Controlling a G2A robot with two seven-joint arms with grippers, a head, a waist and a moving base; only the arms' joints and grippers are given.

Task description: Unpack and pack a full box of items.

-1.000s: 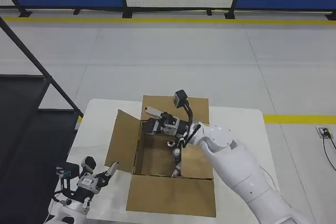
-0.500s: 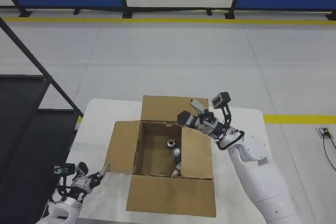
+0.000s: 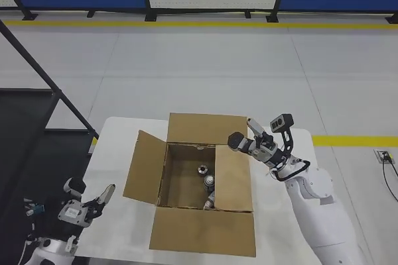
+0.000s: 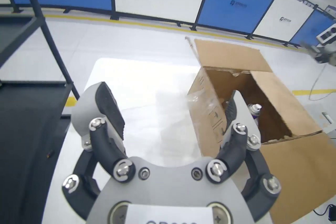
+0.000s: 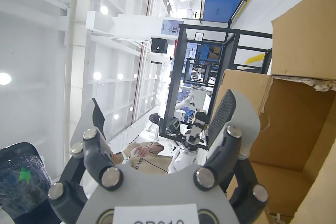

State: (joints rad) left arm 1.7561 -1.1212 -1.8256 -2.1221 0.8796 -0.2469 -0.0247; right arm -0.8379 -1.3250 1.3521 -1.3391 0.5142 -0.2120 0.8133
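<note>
Both arms have drawn back from the open box [image 3: 202, 232] at mid-table, right gripper [image 3: 244, 135] just beyond its right flap, left gripper [image 3: 90, 196] near the table's [image 3: 119, 142] left edge, each spread and empty; cans [image 3: 205, 175] lie inside, so unpacking seems hardly begun.

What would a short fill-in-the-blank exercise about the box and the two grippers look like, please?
1. The cardboard box on the white table has its flaps ____.
2. The left gripper and the right gripper, both with fingers spread, hold ____.
3. The bottles are ____ the box.

Missing words: open; nothing; inside.
</note>
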